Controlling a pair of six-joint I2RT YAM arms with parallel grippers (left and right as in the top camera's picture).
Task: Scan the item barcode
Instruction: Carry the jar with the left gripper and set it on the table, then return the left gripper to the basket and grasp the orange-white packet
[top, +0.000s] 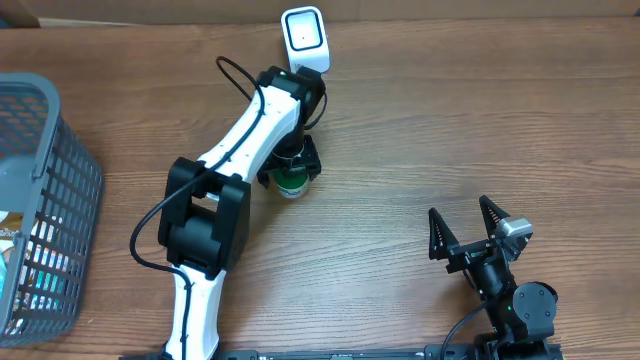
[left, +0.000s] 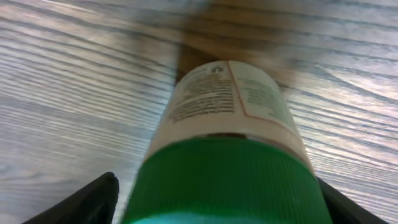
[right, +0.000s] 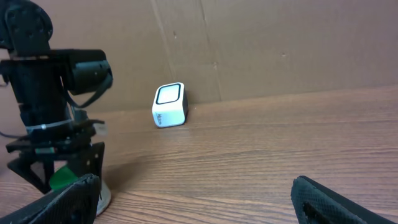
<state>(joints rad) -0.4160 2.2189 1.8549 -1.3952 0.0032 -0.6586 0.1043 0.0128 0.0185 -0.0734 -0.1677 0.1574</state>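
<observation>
Looks like release step: left jaws straddling bottle (left: 224, 118) cap near scanner (top: 305, 38); held or loose, can't tell. Right jaws wide, idle. Next: grip again, lift off worktop (top: 450, 120), face barcode at scanner.

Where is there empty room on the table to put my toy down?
The biggest bare patch is the right part of the table, between the scanner and the right end effector. There's more bare wood between the basket and the left arm. It's crowded around the bottle, under the left end effector.
</observation>
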